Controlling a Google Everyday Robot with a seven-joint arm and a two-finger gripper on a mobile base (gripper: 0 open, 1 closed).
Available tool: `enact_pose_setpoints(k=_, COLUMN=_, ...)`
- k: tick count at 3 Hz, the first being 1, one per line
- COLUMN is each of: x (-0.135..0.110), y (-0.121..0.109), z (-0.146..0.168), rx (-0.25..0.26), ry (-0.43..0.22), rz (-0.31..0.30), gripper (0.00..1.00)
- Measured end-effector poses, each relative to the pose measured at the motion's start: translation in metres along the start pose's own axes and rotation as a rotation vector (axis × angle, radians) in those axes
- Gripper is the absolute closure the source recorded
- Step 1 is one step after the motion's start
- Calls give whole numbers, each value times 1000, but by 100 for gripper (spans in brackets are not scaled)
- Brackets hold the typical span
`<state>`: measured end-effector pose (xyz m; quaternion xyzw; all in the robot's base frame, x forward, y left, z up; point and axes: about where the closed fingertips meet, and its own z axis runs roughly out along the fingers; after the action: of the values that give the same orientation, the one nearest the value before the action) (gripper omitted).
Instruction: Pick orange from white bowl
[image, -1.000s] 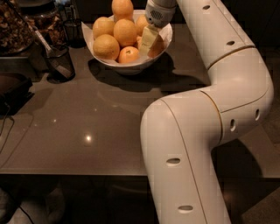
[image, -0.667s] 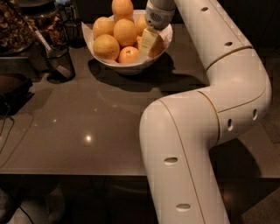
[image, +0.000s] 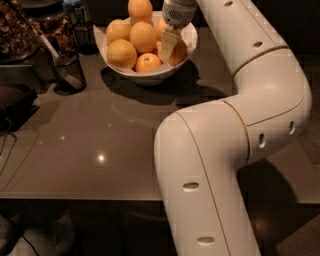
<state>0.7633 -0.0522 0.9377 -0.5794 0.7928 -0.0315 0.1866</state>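
camera view: gripper (image: 168, 46) down in white bowl (image: 150, 75) at the orange (image: 180, 52), grip state unclear.

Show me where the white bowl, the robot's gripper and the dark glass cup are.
white bowl (image: 150, 76): camera view, on its front outer wall.
gripper (image: 166, 52): camera view, at its tip, down among the fruit in the bowl.
dark glass cup (image: 68, 75): camera view, on its side wall, beside the bowl.

No writing, label, brand or number is showing readably on anything here. The pincer (image: 169, 46) is hanging at twelve o'clock in the view, reaching into the right half of the white bowl (image: 150, 75), which is sitting on the table (image: 100, 140).
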Motion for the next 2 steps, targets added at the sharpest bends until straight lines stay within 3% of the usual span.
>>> enact_pose_setpoints(k=1, x=-17, y=0, z=-25, rx=53, ry=-5, rz=-75, gripper=79)
enact_pose_setpoints(k=2, x=-23, y=-6, z=-28, rx=72, ry=-19, rz=-77, gripper=100)
